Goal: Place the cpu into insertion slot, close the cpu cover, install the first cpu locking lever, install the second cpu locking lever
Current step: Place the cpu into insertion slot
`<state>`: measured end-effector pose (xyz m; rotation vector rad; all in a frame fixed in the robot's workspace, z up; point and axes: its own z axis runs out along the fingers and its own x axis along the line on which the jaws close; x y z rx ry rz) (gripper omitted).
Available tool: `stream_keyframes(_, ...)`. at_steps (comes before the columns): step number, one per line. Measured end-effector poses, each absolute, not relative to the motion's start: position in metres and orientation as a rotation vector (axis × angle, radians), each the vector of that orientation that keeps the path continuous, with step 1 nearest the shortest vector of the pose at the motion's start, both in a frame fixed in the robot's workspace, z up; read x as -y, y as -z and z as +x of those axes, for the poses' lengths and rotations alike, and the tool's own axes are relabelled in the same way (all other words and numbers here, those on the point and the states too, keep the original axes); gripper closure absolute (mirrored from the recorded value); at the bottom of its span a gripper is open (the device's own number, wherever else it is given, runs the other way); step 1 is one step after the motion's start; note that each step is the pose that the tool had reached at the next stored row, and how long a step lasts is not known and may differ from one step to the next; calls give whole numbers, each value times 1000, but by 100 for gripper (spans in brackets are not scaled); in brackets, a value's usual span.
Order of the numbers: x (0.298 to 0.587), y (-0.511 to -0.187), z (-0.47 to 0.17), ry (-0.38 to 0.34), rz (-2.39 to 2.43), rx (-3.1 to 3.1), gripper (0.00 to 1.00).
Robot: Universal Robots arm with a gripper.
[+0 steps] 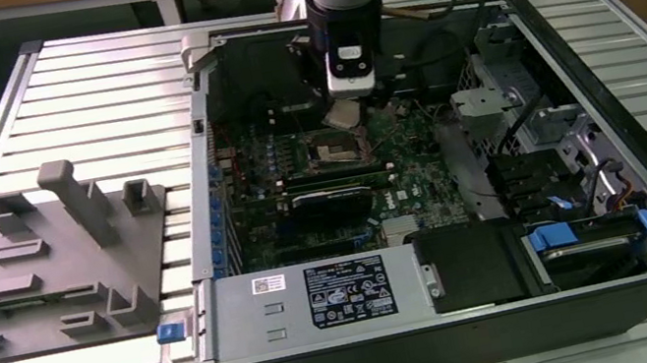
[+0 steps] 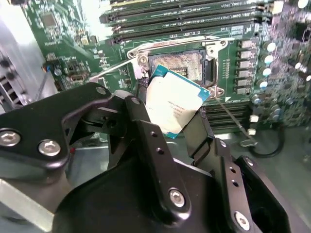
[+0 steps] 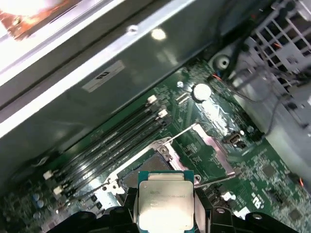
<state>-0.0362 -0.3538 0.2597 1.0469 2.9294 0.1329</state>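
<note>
Your black gripper (image 2: 171, 110) is clamped on the small flat square cpu (image 2: 178, 99) with its dull silver-grey metal top. You hold it tilted just above the square, silver-rimmed insertion slot (image 2: 183, 60) on the green motherboard (image 2: 58, 29), not yet seated.

insertion slot (image 2: 182, 60) partly behind cpu (image 2: 177, 109)

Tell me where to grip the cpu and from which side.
Grip the cpu by two opposite thin edges, as the gripper does, from the end away from the slot. It is flat and thin, so edges probably grip best, and the leading end is left free.
</note>
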Motion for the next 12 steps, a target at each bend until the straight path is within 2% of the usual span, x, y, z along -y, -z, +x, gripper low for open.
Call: stream_keyframes(12, 354, -259, -36, -127, 1355, -2790, 46)
